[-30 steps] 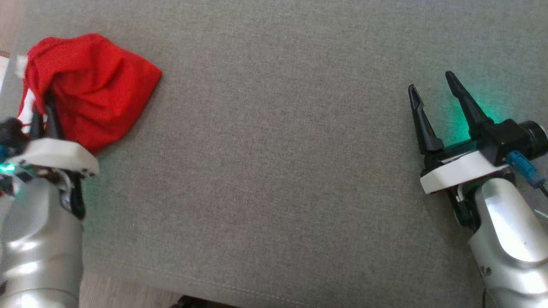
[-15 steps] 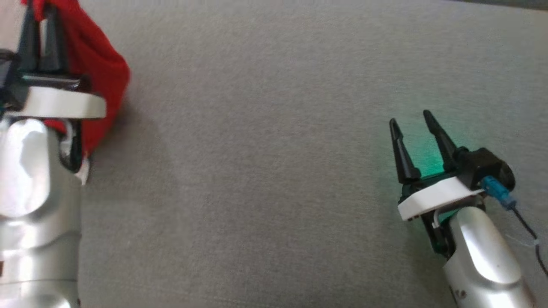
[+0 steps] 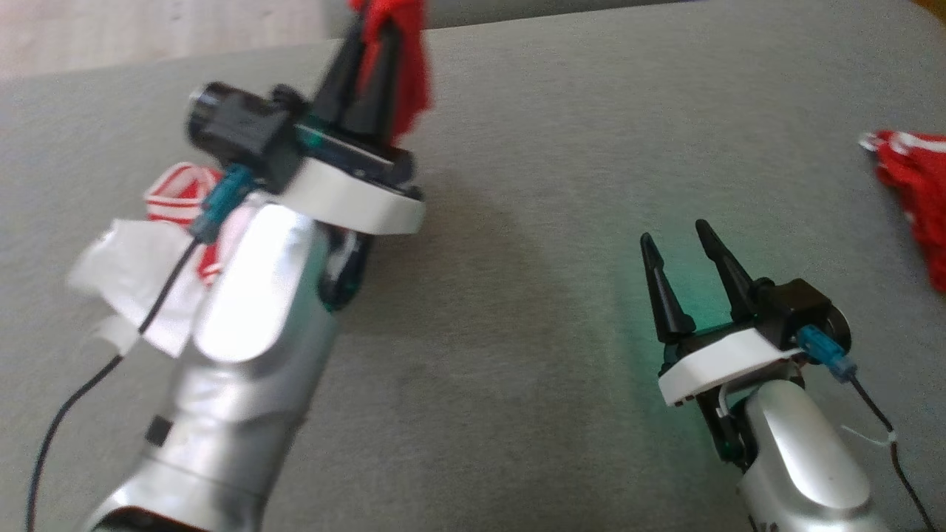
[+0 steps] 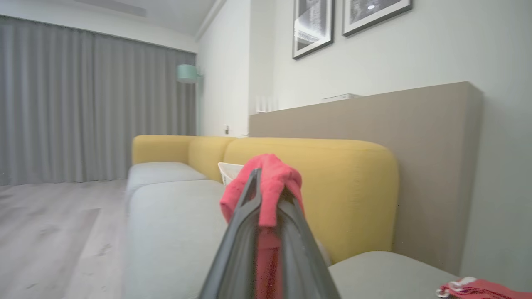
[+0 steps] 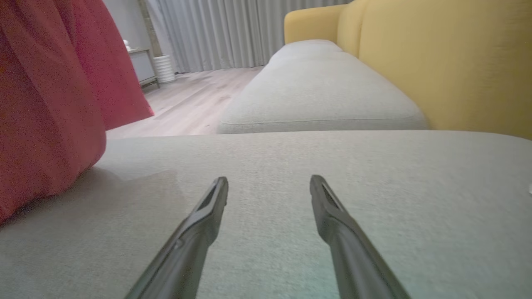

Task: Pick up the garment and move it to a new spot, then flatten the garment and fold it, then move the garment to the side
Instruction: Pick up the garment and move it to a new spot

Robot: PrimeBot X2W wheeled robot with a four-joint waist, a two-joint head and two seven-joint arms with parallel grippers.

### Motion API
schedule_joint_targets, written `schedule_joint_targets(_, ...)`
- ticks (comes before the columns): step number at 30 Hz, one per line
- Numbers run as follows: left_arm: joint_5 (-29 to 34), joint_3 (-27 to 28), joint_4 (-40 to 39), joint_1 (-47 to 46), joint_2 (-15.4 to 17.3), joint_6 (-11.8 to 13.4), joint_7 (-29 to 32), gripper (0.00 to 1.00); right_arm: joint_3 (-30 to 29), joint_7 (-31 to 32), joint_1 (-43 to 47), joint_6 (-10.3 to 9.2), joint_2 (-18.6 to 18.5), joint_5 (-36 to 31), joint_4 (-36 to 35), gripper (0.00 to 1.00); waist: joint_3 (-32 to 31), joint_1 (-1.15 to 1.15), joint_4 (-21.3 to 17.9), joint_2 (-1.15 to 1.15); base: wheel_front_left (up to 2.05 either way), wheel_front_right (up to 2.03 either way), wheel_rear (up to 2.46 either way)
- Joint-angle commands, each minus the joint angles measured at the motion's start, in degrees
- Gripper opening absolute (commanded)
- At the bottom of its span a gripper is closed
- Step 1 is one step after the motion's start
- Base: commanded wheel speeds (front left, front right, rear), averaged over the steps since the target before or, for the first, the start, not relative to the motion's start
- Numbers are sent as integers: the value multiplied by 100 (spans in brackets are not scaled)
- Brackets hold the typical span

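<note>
Near the far-left part of the grey seat cushion (image 3: pixel 517 244), our left gripper (image 3: pixel 367 48) is raised and clenched on a pinch of the garment (image 3: pixel 410 70). Red cloth sits bunched over the fingertips. The rest of the jersey hangs down beside the forearm, where we make out a white sleeve with striped trim. In the right wrist view its lower folds seem to reach the seat, though we cannot be sure they touch. Our right gripper (image 3: pixel 674 233) sits low toward the near-right part of the cushion, with its jaws spread wide and nothing between them.

We judge this to be the first step, carrying the garment to a new spot. The next move calls for bringing it over the bare middle of the seat and lowering it so the cloth lands spread rather than heaped. It should stay well apart from the smaller red piece (image 3: pixel 913 177) at the right edge.

By our count there is one jersey, one smaller red bunched piece, and two grippers.
</note>
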Motion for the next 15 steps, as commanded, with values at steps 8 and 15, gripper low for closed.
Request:
schedule_joint_targets(8, -459, -609, -118, -19, 8, 265, -24, 100, 207, -21, -178, -5, 123, 131, -116, 100, 195, 0, -519, 0, 0, 0, 0)
schedule_joint_targets(15, -64, 77, 153, 782, 57, 531, -24, 100, 83, -21, -213, -5, 134, 169, -138, 100, 262, 0, -245, 0, 0, 0, 0)
